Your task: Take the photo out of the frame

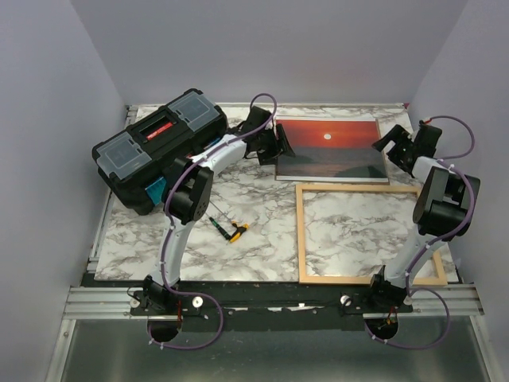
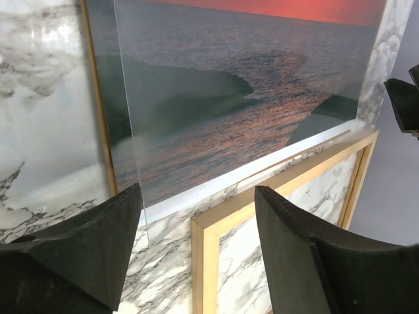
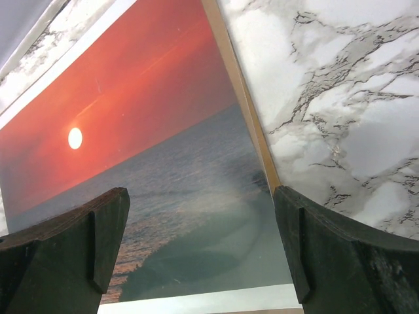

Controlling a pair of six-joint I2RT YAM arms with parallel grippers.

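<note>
The photo [image 1: 330, 147], a red-orange sunset over dark water, lies flat at the back of the table, outside the frame. It also shows in the left wrist view [image 2: 249, 85] and the right wrist view [image 3: 144, 131]. A brown backing board edge [image 2: 99, 98] [image 3: 243, 104] sticks out beside it, and a clear sheet seems to lie over it. The light-wood frame [image 1: 301, 235] lies just in front, with marble showing through; its corner is in the left wrist view [image 2: 204, 261]. My left gripper [image 1: 278, 145] [image 2: 196, 196] hovers open at the photo's left edge. My right gripper [image 1: 391, 149] [image 3: 201, 196] hovers open at its right edge.
A black toolbox [image 1: 159, 147] stands at the back left, close behind my left arm. A small yellow-and-green tool [image 1: 233, 231] lies left of the frame. Grey walls close in the table on the left, back and right.
</note>
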